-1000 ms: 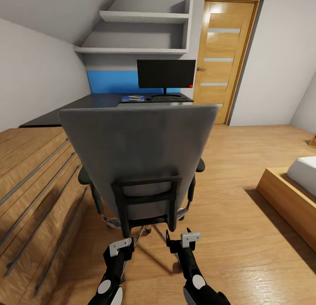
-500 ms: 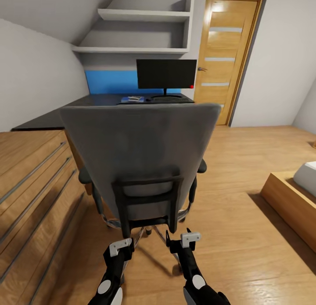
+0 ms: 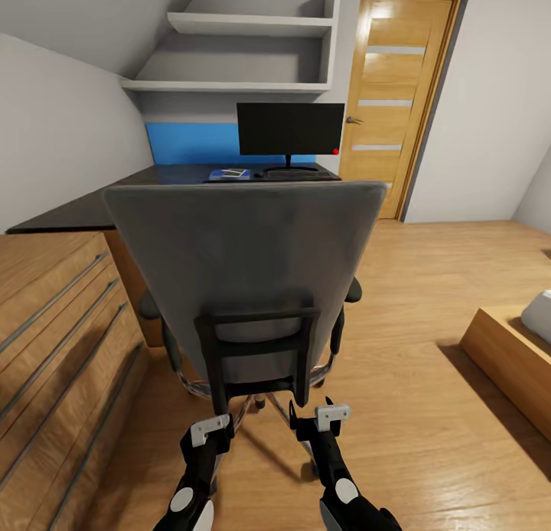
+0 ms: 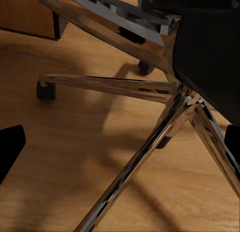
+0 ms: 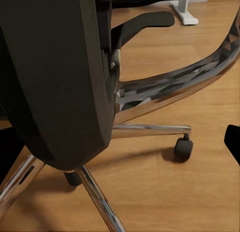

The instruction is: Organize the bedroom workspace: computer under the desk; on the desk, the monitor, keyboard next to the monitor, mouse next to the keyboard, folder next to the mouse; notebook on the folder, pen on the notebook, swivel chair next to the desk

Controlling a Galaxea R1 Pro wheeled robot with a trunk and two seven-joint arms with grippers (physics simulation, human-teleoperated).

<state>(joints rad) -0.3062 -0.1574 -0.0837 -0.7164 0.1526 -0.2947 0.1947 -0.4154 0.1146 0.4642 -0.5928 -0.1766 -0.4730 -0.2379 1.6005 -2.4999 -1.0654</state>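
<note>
Swivel chair [image 3: 245, 271]: right in front, back turned this way, just before the desk [image 3: 92, 202].
Monitor [image 3: 290, 129]: upright on desk.
Folder [image 3: 229, 174]: flat on desk, left of monitor.
Left gripper [image 3: 208, 431]: low behind chair, open or closed can't tell.
Right gripper [image 3: 329, 418]: same.

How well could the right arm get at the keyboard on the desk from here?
Probably not at all: the swivel chair stands squarely between the right pincer and the keyboard, which lies far back on the desk below the monitor.
</note>
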